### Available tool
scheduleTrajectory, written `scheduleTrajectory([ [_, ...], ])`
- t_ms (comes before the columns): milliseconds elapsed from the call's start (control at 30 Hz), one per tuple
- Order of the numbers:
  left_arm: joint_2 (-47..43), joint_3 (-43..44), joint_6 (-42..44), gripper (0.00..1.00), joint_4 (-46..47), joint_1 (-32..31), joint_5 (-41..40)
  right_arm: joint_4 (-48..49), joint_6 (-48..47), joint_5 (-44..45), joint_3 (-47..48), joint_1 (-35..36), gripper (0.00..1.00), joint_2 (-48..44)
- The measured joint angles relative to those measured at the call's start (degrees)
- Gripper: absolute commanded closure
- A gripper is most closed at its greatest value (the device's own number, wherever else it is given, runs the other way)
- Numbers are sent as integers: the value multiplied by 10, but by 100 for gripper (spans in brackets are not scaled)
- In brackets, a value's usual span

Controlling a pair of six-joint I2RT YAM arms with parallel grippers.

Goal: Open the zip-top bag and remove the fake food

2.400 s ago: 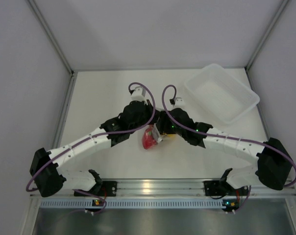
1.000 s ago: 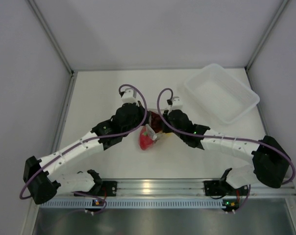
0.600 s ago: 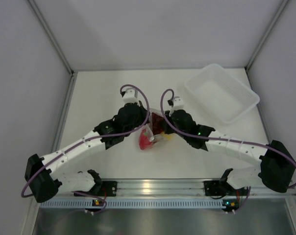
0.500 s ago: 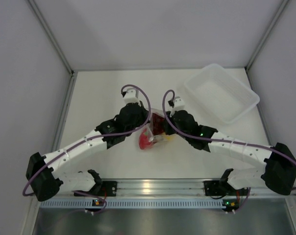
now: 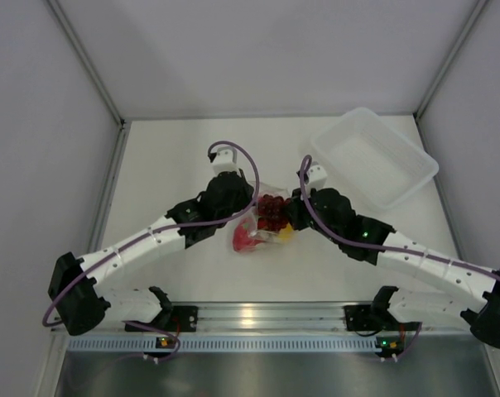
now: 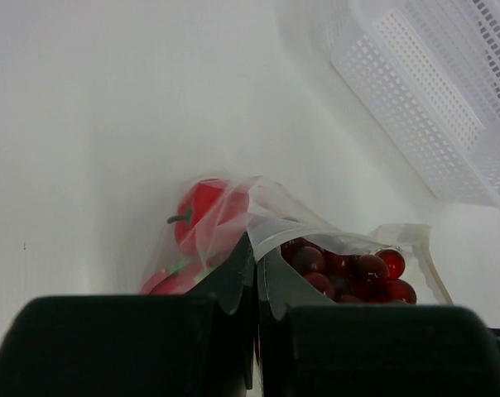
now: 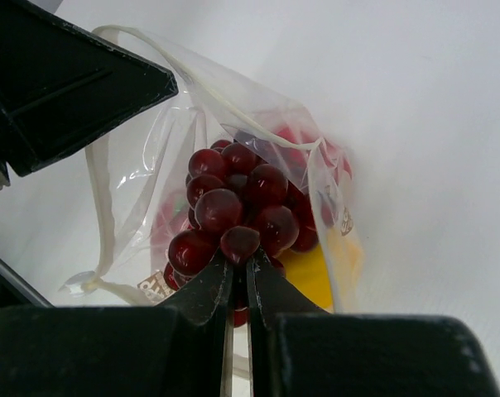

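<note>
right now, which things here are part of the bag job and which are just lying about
Part of the job: zip-top bag, grape bunch, red pepper, yellow piece, left pincer, shut on the bag's rim, and right pincer, shut on the grape bunch.
Just lying about: white perforated tray.

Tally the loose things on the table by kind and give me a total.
zip-top bag: 1
white tray: 1
grape bunch: 1
red pepper: 1
red fruit with green leaves: 1
yellow piece: 1
Total: 6
</note>
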Motion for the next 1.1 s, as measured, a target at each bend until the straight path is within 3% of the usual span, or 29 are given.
scheduleTrajectory([
  [367, 31, 10, 2, 100, 4, 0, 0, -45, -23, -15, 33, 0, 100, -54],
  [1100, 43, 14, -6, 100, 4, 0, 9, -137, -62, -11, 165, -13, 100, -59],
])
